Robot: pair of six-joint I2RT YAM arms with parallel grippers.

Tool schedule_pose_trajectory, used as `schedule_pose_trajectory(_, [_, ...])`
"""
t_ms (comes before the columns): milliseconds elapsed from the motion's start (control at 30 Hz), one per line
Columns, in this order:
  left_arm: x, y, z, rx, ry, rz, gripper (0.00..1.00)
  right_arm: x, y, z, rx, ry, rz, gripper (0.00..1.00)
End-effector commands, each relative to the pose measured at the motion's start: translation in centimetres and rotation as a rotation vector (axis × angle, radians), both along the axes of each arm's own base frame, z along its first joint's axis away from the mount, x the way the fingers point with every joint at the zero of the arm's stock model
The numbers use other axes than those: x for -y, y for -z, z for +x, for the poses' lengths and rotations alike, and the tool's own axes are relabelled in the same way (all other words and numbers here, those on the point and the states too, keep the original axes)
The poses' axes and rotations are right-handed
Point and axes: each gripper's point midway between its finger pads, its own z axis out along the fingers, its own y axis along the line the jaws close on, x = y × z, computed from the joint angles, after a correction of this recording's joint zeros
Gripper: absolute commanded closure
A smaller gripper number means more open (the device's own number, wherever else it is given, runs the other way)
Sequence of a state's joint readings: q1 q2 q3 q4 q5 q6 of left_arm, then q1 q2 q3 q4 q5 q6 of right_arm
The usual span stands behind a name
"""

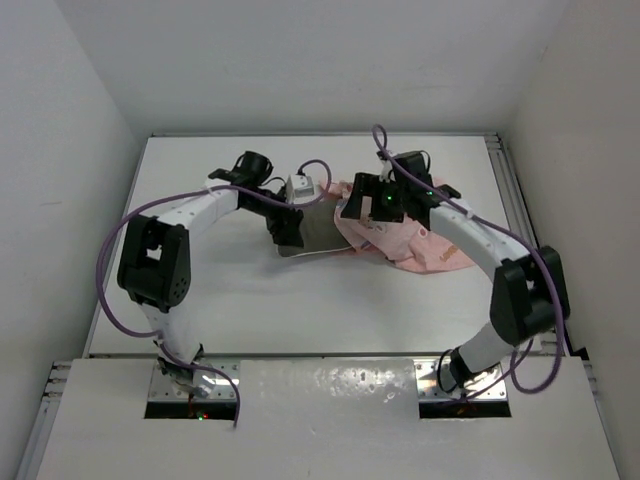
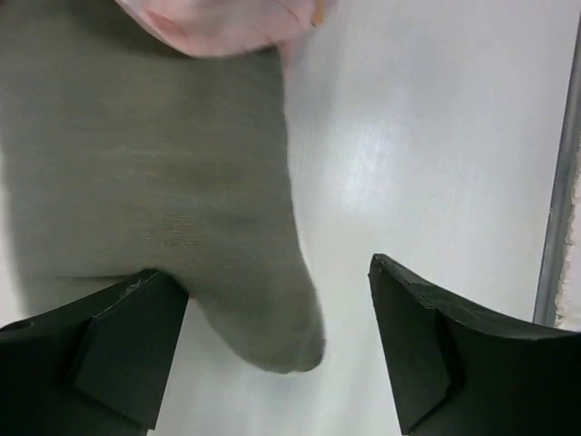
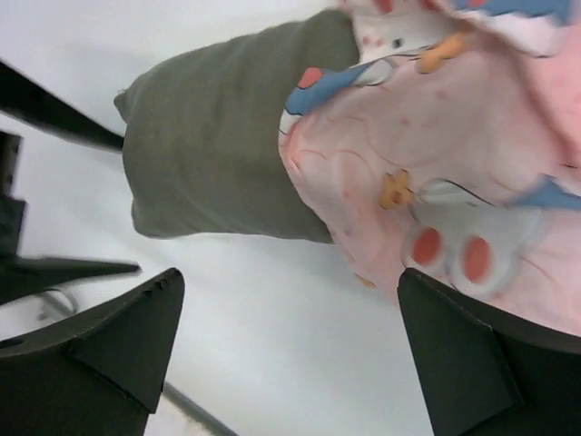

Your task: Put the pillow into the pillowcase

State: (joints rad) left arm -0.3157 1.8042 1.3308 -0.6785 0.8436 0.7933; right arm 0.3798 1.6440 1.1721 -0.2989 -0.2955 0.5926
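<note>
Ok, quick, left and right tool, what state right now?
Left tool: open, holding nothing; a corner of the pillow lies loose in its gap.
Right tool: open wide, holding nothing.

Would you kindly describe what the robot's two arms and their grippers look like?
Both arms are alike: the left arm and right arm have white links joined by chunky black joint housings, and a purple cable loops along each. A small green light glows by the right wrist. The left gripper and right gripper each have two matte black, wedge-shaped fingers.
</note>
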Motion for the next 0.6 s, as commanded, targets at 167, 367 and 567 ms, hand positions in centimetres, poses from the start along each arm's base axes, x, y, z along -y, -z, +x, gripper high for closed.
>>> schedule_pose_trajectory(167, [1.7,-9.1,9.9,0.237,-0.113,-0.105,0.95,5.8,-2.6,0.4,0.182,0.194,-0.074,0.78])
schedule_pose_trajectory(367, [4.6,-5.0,13.3,0.393,-0.124,0.002,0.38,7.7,1.6,1.1,0.024,0.341,-0.109,0.89])
schedule_pose_trajectory(567, [8.2,-1.4,17.7,0.439,-0.174,-0.054,0.20,6.1,4.8,2.3,-0.074,0.349,-0.056,0.81])
